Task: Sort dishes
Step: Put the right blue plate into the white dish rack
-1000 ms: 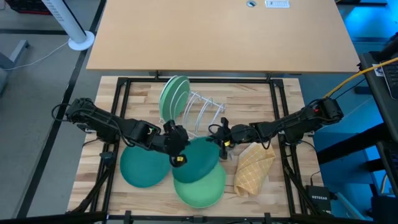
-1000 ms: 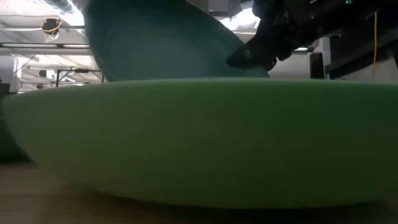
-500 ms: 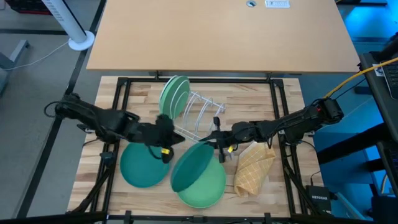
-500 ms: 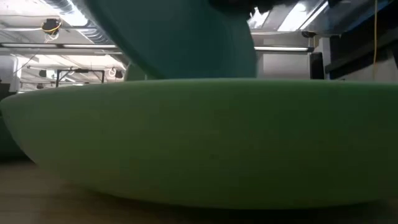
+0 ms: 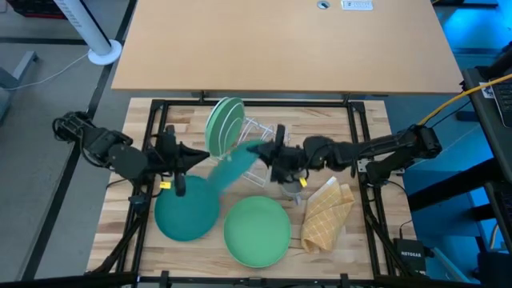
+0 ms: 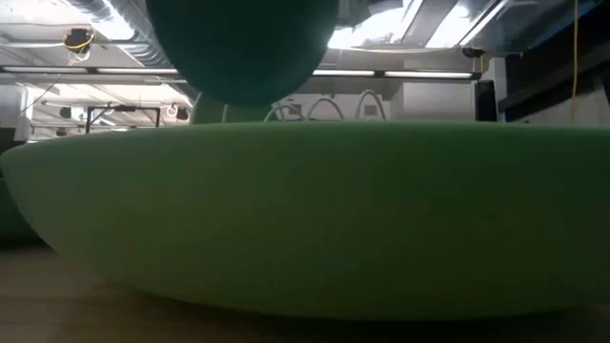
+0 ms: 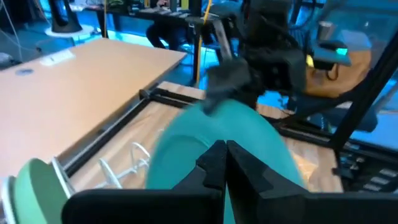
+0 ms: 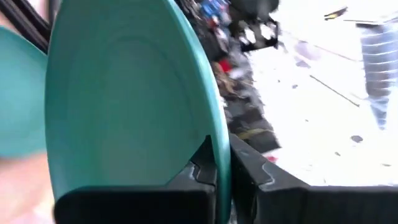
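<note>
2 teal plates (image 5: 186, 214) (image 5: 232, 166), 2 light green plates (image 5: 257, 234) (image 5: 224, 124), a tan waffle-patterned cloth (image 5: 326, 214), a pale wood desk (image 5: 320, 120).

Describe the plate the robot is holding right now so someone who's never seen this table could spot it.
Start at the white wire rack at the table's back middle. Just in front of it, a teal plate hangs tilted in the air, its edge pinched by the right gripper. Unlike the others, it neither lies flat nor stands in the rack.

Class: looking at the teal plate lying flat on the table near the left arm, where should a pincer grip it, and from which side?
Grip the teal plate at its thin raised rim, probably the edge nearest the left pincer, coming from above at a slant. It lies flat, so only the rim offers two faces to pinch.
</note>
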